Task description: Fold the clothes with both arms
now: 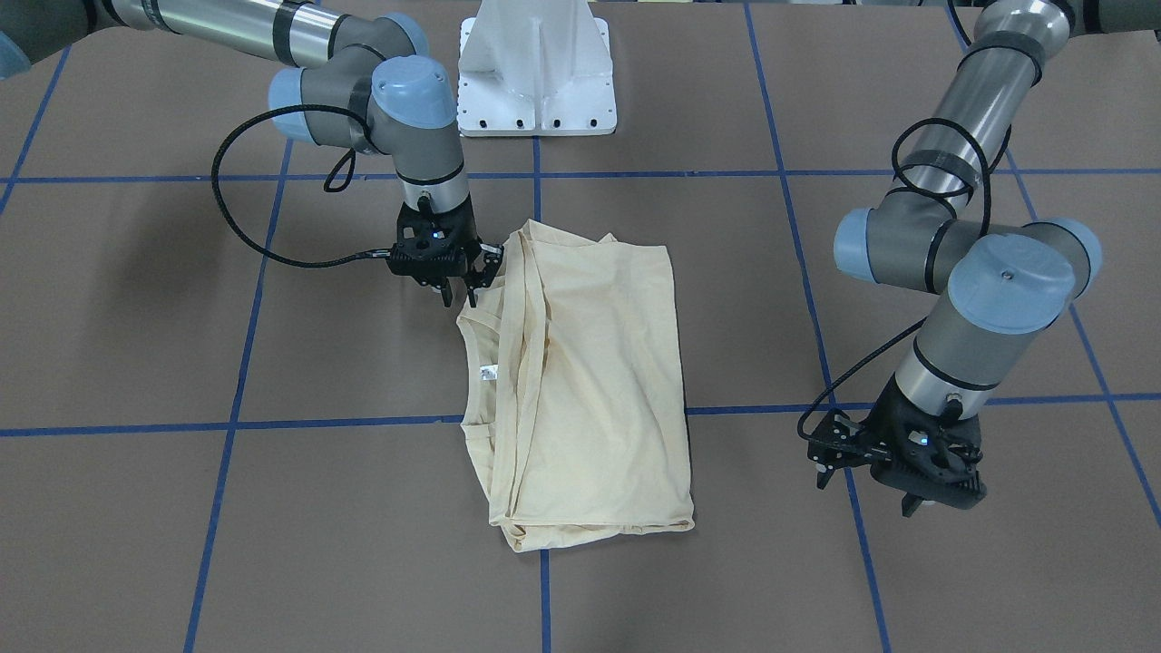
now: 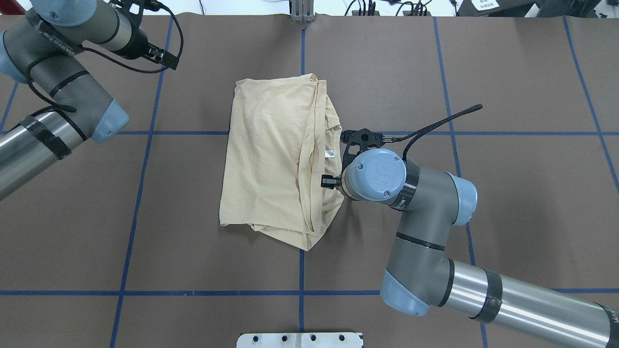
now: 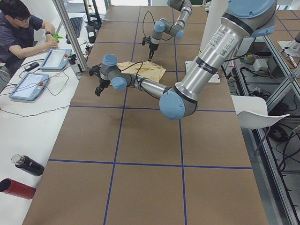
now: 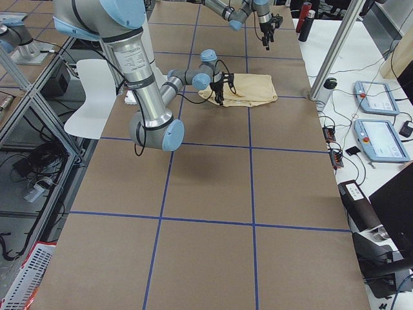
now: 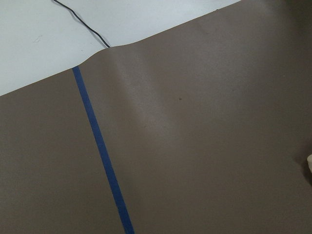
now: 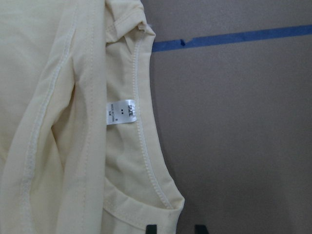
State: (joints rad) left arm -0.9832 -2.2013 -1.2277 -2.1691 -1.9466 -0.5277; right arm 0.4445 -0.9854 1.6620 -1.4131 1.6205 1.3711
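Observation:
The pale cream-yellow shirt lies folded into a rough rectangle in the middle of the brown table. Its print is hidden; the white neck tag shows inside the neckline. My right gripper is low at the neckline edge near the shoulder. In the right wrist view its two fingertips stand apart, one on either side of the collar edge. My left gripper hangs open and empty above bare table, well away from the shirt's other side, near the table's far edge.
Blue tape lines mark a grid on the table. The white pedestal base stands at the robot's side of the table. An operator with tablets sits beyond the far edge, and two bottles lie there.

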